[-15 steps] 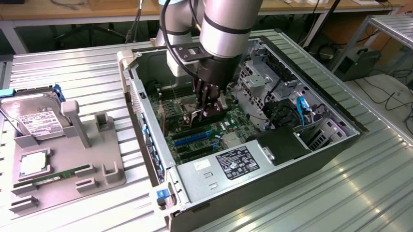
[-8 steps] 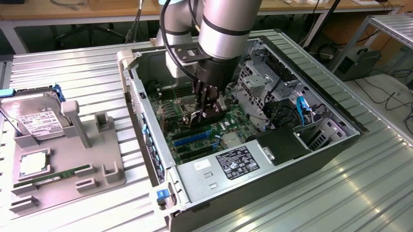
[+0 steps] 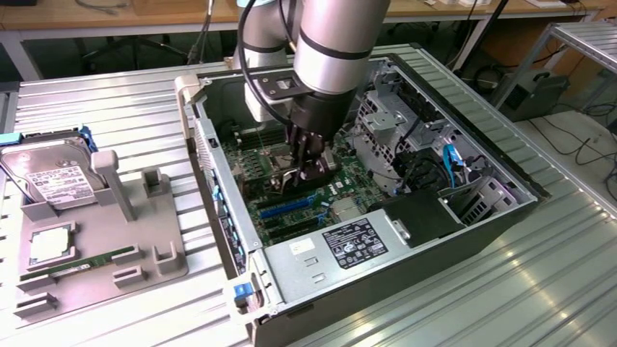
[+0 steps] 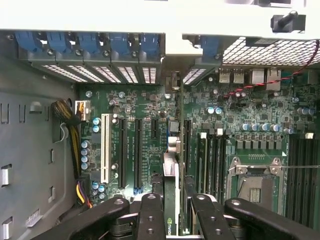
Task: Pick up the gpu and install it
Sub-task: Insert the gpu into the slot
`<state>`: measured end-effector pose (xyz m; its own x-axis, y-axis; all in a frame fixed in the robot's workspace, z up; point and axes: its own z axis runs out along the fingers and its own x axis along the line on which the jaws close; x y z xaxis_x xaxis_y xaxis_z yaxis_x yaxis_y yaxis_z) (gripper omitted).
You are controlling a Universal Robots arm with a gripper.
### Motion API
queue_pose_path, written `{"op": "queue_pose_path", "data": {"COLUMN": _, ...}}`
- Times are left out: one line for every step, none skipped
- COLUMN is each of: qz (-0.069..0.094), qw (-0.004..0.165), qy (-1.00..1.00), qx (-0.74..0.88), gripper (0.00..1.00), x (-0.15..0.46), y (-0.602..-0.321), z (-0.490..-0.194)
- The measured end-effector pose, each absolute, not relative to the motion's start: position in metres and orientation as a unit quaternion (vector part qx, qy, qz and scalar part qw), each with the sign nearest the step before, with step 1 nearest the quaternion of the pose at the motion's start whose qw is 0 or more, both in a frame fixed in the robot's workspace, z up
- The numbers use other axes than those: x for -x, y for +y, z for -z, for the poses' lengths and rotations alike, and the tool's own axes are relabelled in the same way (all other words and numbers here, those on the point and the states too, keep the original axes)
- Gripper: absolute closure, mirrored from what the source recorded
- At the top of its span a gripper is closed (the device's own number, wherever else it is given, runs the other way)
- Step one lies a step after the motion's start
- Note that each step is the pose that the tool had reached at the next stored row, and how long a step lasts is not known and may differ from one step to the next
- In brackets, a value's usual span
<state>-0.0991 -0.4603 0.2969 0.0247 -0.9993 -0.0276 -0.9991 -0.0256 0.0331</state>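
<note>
The exterior view looks down at an angle from well above, taking in the whole open computer case on the desk and the arm reaching in. The wrist view sits close above the tool, facing straight into the case at the circuit board. Both views share that board and the tool.

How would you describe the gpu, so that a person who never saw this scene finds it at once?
Look into the open computer case lying on the metal table, below the silver arm. The hand grips the gpu on edge over the green motherboard. Unlike the long black slots beside it, it is a thin upright card with a green logo.
</note>
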Motion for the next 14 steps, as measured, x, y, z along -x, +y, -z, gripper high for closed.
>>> {"op": "queue_pose_path", "data": {"qz": 0.021, "qw": 0.002, "qy": -0.698, "qx": -0.716, "gripper": 0.74, "x": 0.100, "y": -0.460, "z": -0.296}}
{"op": "queue_pose_path", "data": {"qz": 0.021, "qw": 0.002, "qy": -0.698, "qx": -0.716, "gripper": 0.74, "x": 0.100, "y": -0.460, "z": -0.295}}
{"op": "queue_pose_path", "data": {"qz": 0.021, "qw": 0.002, "qy": -0.698, "qx": -0.716, "gripper": 0.74, "x": 0.100, "y": -0.460, "z": -0.293}}
{"op": "queue_pose_path", "data": {"qz": 0.021, "qw": 0.002, "qy": -0.698, "qx": -0.716, "gripper": 0.74, "x": 0.100, "y": -0.460, "z": -0.292}}
{"op": "queue_pose_path", "data": {"qz": 0.021, "qw": 0.002, "qy": -0.698, "qx": -0.715, "gripper": 0.74, "x": 0.100, "y": -0.460, "z": -0.290}}
{"op": "queue_pose_path", "data": {"qz": 0.021, "qw": 0.002, "qy": -0.698, "qx": -0.715, "gripper": 0.74, "x": 0.100, "y": -0.460, "z": -0.288}}
{"op": "queue_pose_path", "data": {"qz": 0.021, "qw": 0.002, "qy": -0.698, "qx": -0.715, "gripper": 0.74, "x": 0.100, "y": -0.460, "z": -0.287}}
{"op": "queue_pose_path", "data": {"qz": 0.021, "qw": 0.002, "qy": -0.698, "qx": -0.715, "gripper": 0.74, "x": 0.100, "y": -0.460, "z": -0.287}}
{"op": "queue_pose_path", "data": {"qz": 0.021, "qw": 0.002, "qy": -0.698, "qx": -0.715, "gripper": 0.74, "x": 0.100, "y": -0.460, "z": -0.286}}
{"op": "queue_pose_path", "data": {"qz": 0.021, "qw": 0.002, "qy": -0.698, "qx": -0.715, "gripper": 0.74, "x": 0.100, "y": -0.460, "z": -0.286}}
{"op": "queue_pose_path", "data": {"qz": 0.021, "qw": 0.001, "qy": -0.698, "qx": -0.715, "gripper": 0.74, "x": 0.100, "y": -0.460, "z": -0.285}}
{"op": "queue_pose_path", "data": {"qz": 0.020, "qw": 0.001, "qy": -0.698, "qx": -0.715, "gripper": 0.74, "x": 0.100, "y": -0.460, "z": -0.284}}
{"op": "queue_pose_path", "data": {"qz": 0.020, "qw": 0.001, "qy": -0.698, "qx": -0.715, "gripper": 0.74, "x": 0.100, "y": -0.460, "z": -0.283}}
{"op": "queue_pose_path", "data": {"qz": 0.019, "qw": 0.000, "qy": -0.698, "qx": -0.715, "gripper": 0.74, "x": 0.100, "y": -0.460, "z": -0.282}}
